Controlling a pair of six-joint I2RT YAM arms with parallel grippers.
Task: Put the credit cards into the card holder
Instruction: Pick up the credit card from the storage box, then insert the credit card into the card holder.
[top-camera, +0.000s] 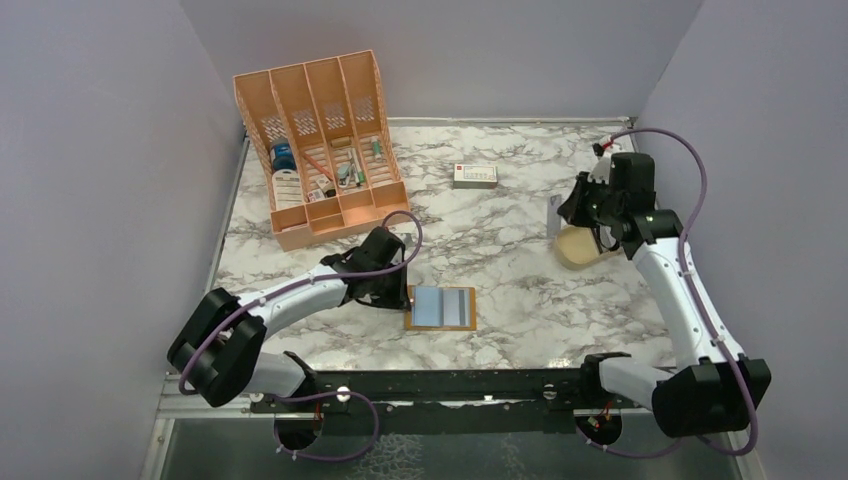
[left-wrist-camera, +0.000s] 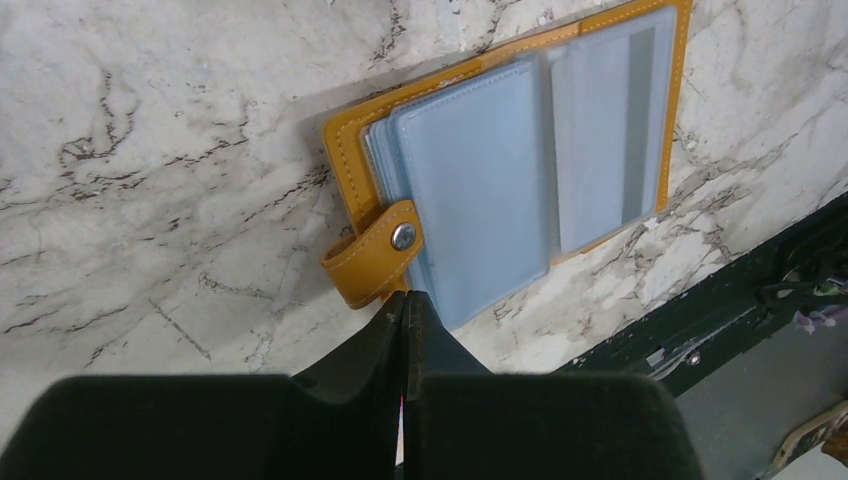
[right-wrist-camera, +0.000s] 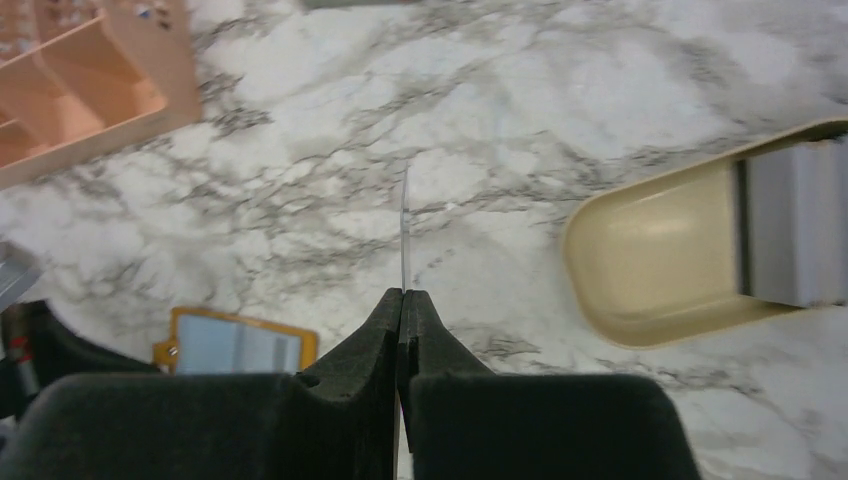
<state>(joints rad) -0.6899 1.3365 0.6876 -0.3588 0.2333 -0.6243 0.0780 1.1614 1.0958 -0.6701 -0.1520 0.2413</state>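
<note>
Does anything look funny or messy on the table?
Nothing spilled or broken. The card holder lies open with its sleeves fanned unevenly, strap sticking out. The right gripper pinches a credit card on edge, so it looks like a thin line.

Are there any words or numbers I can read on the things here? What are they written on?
No text can be read.
The small white box with a red mark: any writing is too small.
The open mustard-orange card holder: no words show.
The thin grey card: seen edge-on, faces hidden.
</note>
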